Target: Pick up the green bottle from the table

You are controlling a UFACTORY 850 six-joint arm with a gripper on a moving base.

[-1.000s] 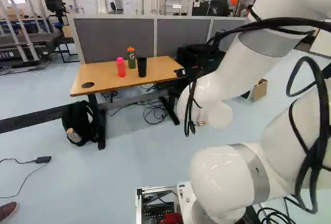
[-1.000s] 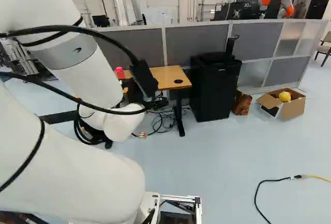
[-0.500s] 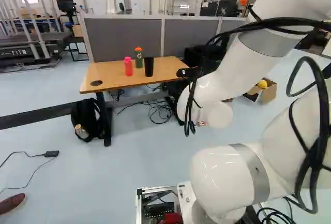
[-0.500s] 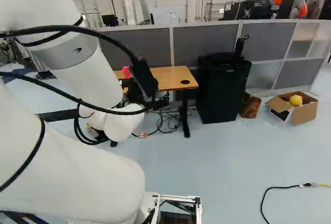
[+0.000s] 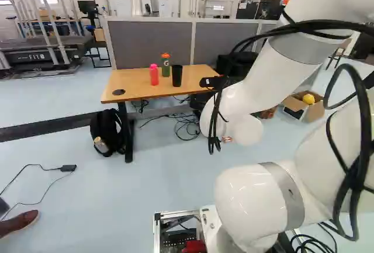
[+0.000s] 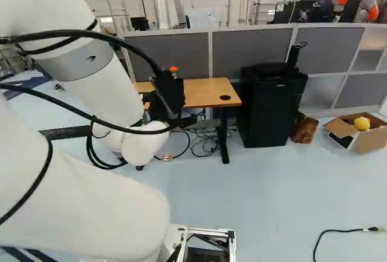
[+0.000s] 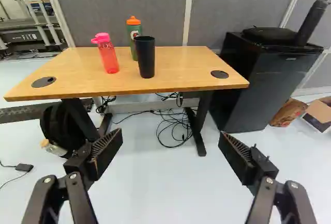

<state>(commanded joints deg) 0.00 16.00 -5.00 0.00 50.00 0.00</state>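
Pink bottle [image 7: 108,57], black cup [image 7: 146,58], open cardboard box [image 6: 371,140], probably a backpack [image 5: 106,129]

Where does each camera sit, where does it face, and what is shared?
Left base: behind and left of the arm, facing the table; arm at right.
Right base: behind and right of it, facing likewise; arm at left.
Wrist: on the wrist, facing the table along the open gripper, which shows.
Left base and wrist share the green bottle.

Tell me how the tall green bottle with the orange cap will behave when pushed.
The tall green bottle with the orange cap would probably tip if pushed high, being much taller than wide. Its round body might roll once toppled. Its visible side looks undented, suggesting a fairly stiff wall.
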